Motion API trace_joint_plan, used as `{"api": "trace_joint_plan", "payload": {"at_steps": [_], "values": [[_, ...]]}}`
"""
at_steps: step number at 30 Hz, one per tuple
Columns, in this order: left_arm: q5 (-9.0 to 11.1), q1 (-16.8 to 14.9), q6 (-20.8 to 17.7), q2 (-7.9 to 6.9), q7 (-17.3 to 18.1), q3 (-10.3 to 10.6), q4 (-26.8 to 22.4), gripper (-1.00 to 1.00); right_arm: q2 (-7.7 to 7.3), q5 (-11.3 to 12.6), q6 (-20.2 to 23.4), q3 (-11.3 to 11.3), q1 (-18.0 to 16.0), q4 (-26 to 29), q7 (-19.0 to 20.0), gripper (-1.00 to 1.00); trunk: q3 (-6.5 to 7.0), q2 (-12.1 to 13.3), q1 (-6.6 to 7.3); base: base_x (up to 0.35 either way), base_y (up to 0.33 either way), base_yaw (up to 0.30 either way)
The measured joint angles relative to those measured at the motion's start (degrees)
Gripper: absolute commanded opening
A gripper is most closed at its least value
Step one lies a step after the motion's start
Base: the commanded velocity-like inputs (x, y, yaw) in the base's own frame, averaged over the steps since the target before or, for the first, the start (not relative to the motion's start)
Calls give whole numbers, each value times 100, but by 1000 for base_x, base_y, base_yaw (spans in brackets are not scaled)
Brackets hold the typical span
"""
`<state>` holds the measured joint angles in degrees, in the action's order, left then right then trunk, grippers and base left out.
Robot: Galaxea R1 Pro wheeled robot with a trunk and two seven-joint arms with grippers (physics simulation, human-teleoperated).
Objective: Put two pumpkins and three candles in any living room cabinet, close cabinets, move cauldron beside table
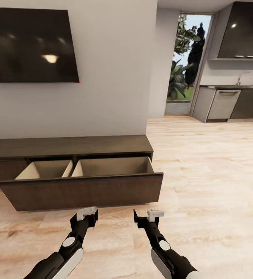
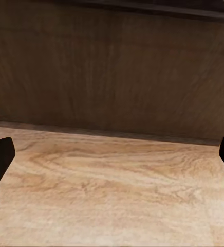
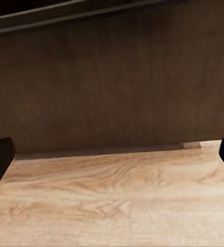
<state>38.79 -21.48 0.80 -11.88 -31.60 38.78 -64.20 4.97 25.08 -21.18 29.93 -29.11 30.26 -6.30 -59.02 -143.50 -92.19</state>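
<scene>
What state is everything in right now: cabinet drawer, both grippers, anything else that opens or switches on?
cabinet: its wide drawer front is pulled out, and both light compartments inside look empty.
left gripper: open, holding nothing, low in front of the drawer front.
right gripper: open, holding nothing, beside the left one.
TV: screen dark, off.
dishwasher: door shut.

One cabinet (image 1: 70, 146), its one drawer (image 1: 83, 190) pulled out with two compartments. One wall television (image 1: 29, 44). One dishwasher (image 1: 223, 104). My two grippers: left gripper (image 1: 88, 212), right gripper (image 1: 146, 215).
</scene>
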Motion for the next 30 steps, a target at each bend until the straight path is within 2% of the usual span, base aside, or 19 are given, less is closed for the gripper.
{"api": "trace_joint_plan", "payload": {"at_steps": [15,30], "values": [[4,1,1,0,2,-17,3,100,0,0,0,0,0,0,0,100,0,0,0,312,0,0],[-8,0,38,-9,14,-9,3,100,0,0,8,0,0,-8,0,100,0,0,-3,29,0,0]]}}
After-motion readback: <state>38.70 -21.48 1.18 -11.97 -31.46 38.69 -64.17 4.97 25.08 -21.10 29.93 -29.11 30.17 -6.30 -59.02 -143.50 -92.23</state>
